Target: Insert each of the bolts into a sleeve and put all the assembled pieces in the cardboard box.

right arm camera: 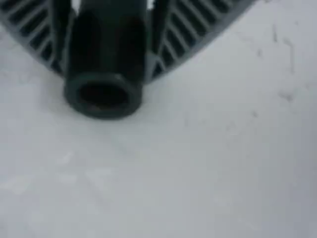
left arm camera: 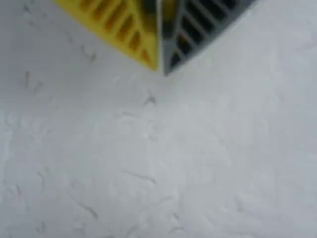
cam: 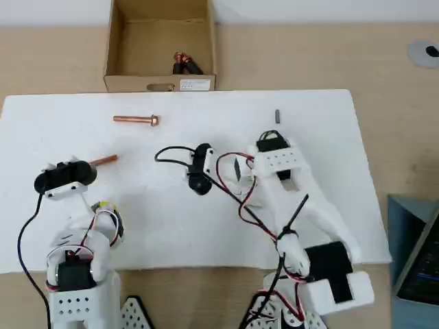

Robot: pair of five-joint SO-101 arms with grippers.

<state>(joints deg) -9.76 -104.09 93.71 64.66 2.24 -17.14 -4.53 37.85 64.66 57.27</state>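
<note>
While my right gripper (right arm camera: 105, 74) clamps a black sleeve (right arm camera: 105, 52) over the white mat (right arm camera: 208, 173), my left gripper (left arm camera: 159, 63) is pinched shut, a copper bolt (cam: 104, 160) jutting out beside it.

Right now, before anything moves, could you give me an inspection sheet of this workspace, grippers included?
Surface: white mat on a wooden table.
Job's things: a copper bolt lying free on the mat; a second bolt beside the left arm; black sleeve in the right gripper; assembled pieces in the cardboard box.
Clutter: small dark item on the mat, too small to identify.
Grippers: left gripper shut, holding nothing; right gripper shut on the sleeve.
Cables: black cable by the left arm; red and black wires on the right arm.
Surroundings: grey disc and dark device towards the table's edge.
</note>
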